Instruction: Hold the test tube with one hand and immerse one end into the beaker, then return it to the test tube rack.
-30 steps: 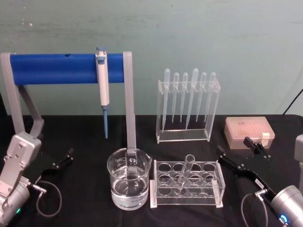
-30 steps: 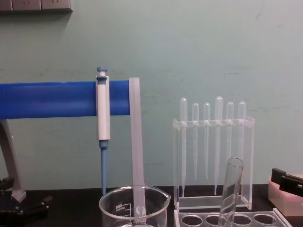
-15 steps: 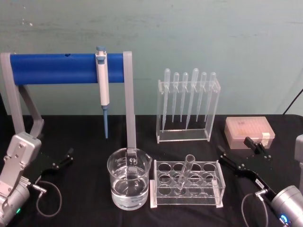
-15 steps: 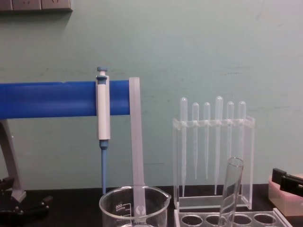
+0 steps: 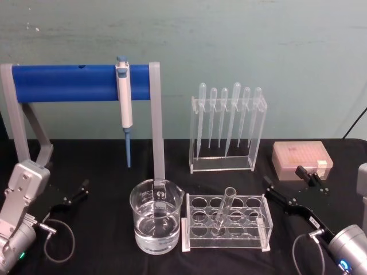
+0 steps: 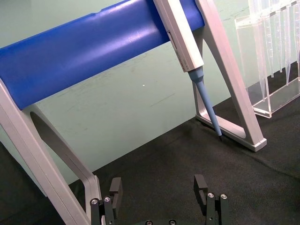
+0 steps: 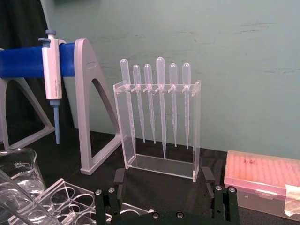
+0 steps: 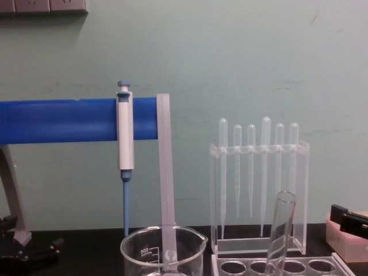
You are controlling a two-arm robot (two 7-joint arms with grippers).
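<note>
My right claw (image 5: 285, 199) hovers spread and empty above the surface just right of the rack, nearer than the spread left claw (image 5: 75, 193) to the test tube (image 5: 223, 209) leaning there beside the beaker (image 5: 156, 216)

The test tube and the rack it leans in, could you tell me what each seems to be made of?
The test tube looks like clear glass: thin, see-through walls with a flared rim. The rack seems clear acrylic or similar plastic, with flat glossy plates and round holes, though glass cannot be ruled out by look alone.
</note>
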